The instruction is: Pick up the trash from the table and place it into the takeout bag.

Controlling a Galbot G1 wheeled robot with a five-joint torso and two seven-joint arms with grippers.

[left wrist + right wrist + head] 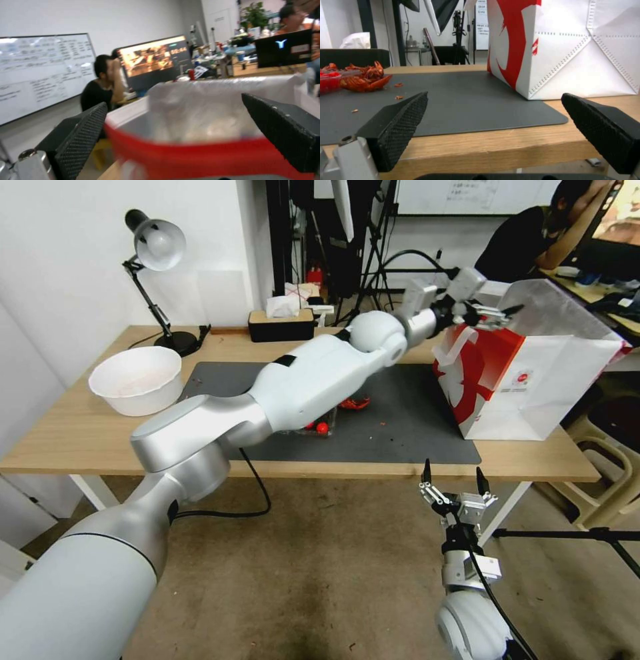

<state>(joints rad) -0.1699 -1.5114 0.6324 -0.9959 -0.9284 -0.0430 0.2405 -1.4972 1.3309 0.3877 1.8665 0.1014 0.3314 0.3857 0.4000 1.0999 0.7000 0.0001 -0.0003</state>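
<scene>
— Right pincer [453,479] hung low before the surface [80,433], spread wide, holding nothing?
— Yes. Left pincer [490,313], also wide apart and empty, hovered over the takeout bag's [533,393] open mouth. Red leftovers [360,78] lay on the grey mat [400,427].

You are looking at an office used as a robotics lab. A whiteboard [40,75] covered in writing hangs on the wall, and a large monitor [153,62] glows on a cluttered desk [253,67] behind. Tripods and light stands [373,253] crowd the back wall. Your light-wood counter [80,427] on white legs carries a dark grey mat [400,427], a desk lamp [157,253] and a tissue box [280,323].
</scene>
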